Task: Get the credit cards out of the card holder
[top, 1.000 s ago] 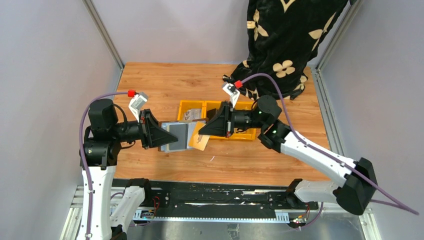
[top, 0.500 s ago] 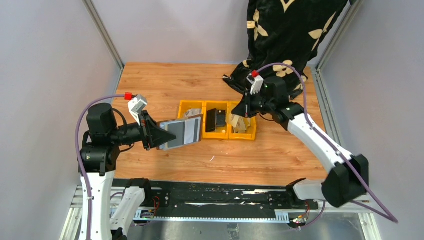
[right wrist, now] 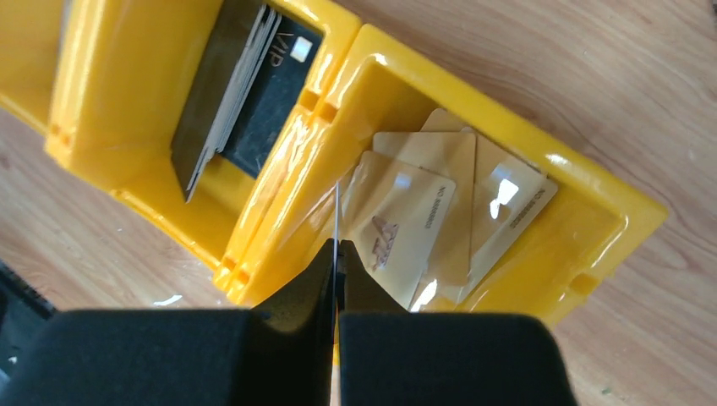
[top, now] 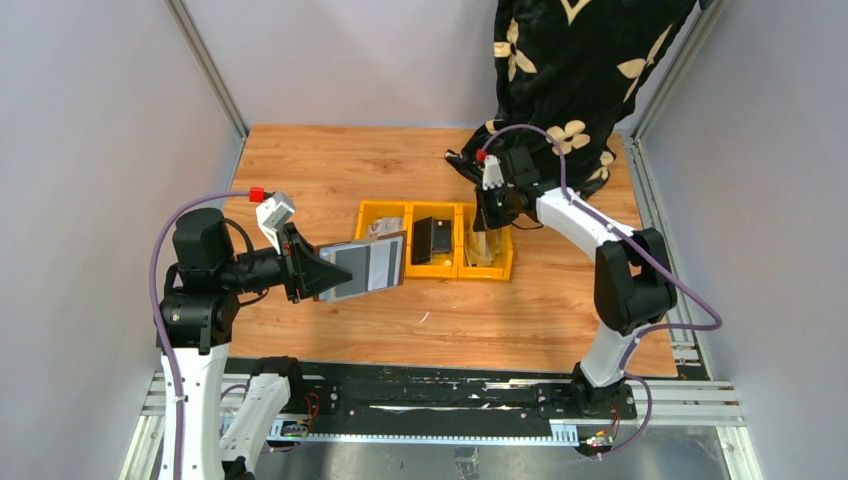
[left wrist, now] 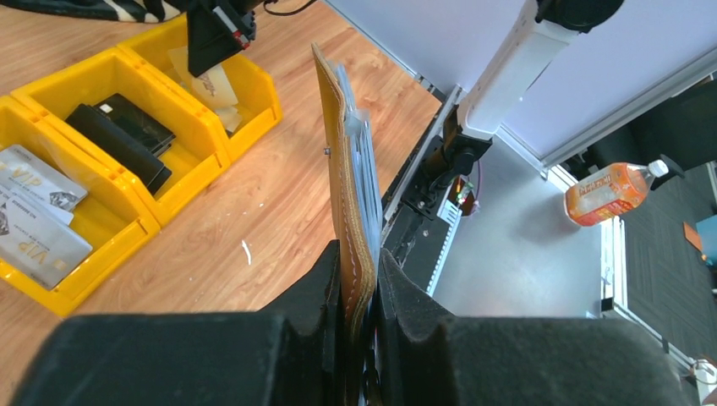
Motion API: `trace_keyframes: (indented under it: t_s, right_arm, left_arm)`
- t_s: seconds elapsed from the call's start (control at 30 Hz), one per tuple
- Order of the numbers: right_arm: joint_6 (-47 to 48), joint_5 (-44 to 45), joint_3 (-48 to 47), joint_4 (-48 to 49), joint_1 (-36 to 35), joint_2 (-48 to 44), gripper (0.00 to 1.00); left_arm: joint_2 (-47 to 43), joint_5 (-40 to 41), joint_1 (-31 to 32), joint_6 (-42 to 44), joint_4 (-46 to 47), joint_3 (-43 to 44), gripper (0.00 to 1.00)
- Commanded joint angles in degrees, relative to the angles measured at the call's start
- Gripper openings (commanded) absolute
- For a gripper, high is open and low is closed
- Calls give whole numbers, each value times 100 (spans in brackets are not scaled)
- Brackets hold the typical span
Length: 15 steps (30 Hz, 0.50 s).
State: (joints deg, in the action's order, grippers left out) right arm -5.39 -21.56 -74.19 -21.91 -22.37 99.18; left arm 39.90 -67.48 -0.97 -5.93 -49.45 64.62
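Now L fingers (left wrist: pixel 314 292) clamp card holder (left wrist: pixel 336 161), R fingers (right wrist: pixel 298 298) pinch credit card (right wrist: pixel 336 213) edge.

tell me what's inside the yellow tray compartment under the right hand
Several tan cards lie overlapped in that tray compartment; the right hand holds another card edge-on above. Lower cards are partly covered, so their number is unclear.

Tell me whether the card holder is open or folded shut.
Open. The left gripper clamps the card holder by one end, and from above its grey sleeves show uncovered.
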Motion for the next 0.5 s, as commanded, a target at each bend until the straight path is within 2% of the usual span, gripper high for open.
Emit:
trace_keyframes:
  t_s: [0.0,0.07,0.13,0.27,0.37,0.47]
  right_arm:
    - [284,191,-265,-315,92,392,6]
    - [225,262,-327,-370,84,431,21]
    - [114,471,-327,-353,63,327,31]
    - [17,886,-379,-277,1,-103,41]
    - [-50,1293,-508,-262,-134,-528,55]
    - [-115,1254,-566,-210,-362,-1079,60]
  left_arm:
    - [-35,-175,22,67,58,218,0]
    - [-39,-190,18,58,56,244,0]
    - [-31,-214,19,55,58,286,0]
    - [32,-301,19,0,49,386,0]
    - [58,-342,20,-30,36,466,0]
    - [67,-342,20,-39,41,555,0]
